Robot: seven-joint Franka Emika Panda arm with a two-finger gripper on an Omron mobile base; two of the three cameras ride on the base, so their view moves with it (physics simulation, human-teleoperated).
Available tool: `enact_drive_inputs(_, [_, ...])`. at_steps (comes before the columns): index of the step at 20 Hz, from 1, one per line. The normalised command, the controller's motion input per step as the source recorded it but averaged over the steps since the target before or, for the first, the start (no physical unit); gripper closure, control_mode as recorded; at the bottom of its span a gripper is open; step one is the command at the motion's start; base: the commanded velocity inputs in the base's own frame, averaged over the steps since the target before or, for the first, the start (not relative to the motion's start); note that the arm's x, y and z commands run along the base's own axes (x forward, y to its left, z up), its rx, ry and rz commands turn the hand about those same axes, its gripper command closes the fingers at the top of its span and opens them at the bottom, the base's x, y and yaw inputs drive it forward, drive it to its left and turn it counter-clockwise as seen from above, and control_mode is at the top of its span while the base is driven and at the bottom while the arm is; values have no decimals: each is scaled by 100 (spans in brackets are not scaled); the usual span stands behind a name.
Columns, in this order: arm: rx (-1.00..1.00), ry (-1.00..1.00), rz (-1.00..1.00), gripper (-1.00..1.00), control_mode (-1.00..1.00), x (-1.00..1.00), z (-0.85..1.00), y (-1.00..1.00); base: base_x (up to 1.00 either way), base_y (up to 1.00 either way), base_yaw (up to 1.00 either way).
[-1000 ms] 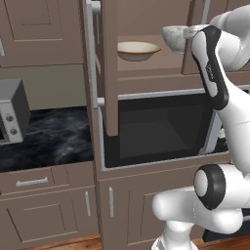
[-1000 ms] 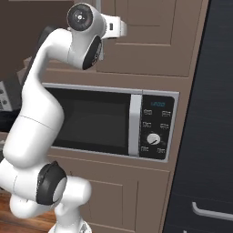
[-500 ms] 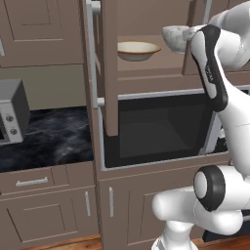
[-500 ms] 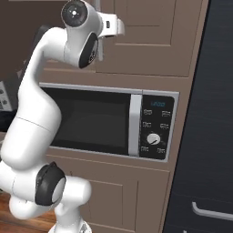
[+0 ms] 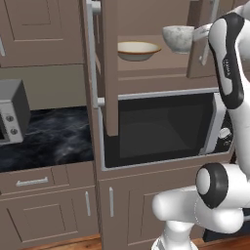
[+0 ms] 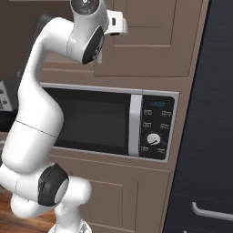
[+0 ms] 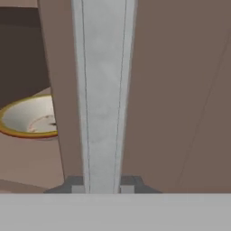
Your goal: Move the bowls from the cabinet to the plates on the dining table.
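Observation:
The cabinet point(image 5: 146, 68) stands with its left door point(image 5: 110, 73) swung out. On its shelf sit the bowls: a cream one with a tan rim point(image 5: 139, 50) and a deep marbled one point(image 5: 178, 38) to its right. The cream bowl point(image 7: 27, 118) also shows in the hand view, left of the door edge. My gripper point(image 7: 102, 188) is shut on the long grey bar handle point(image 7: 103, 90) of the right door point(image 5: 202, 44), one fingertip on each side of the bar. My hand point(image 6: 113, 25) is raised against that door. The plates and the dining table are out of view.
A built-in black microwave point(image 5: 161, 127) sits under the shelf, its control panel point(image 6: 157, 127) facing me. A grey appliance point(image 5: 10, 114) stands on the dark marble counter point(image 5: 53, 139) to the left. A tall dark panel point(image 6: 205, 136) rises at the right.
The jaws have closed onto the bar handle, and the hand has shifted slightly up and right. The bowls have not moved.

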Motion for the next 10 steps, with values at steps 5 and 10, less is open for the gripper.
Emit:
enact_drive_inputs(5, [3, 0, 5, 100, -100, -42, -11, -48, 0, 0, 0])
enact_drive_inputs(10, [2, -3, 3, 100, -100, -43, -11, -50, 0, 0, 0])
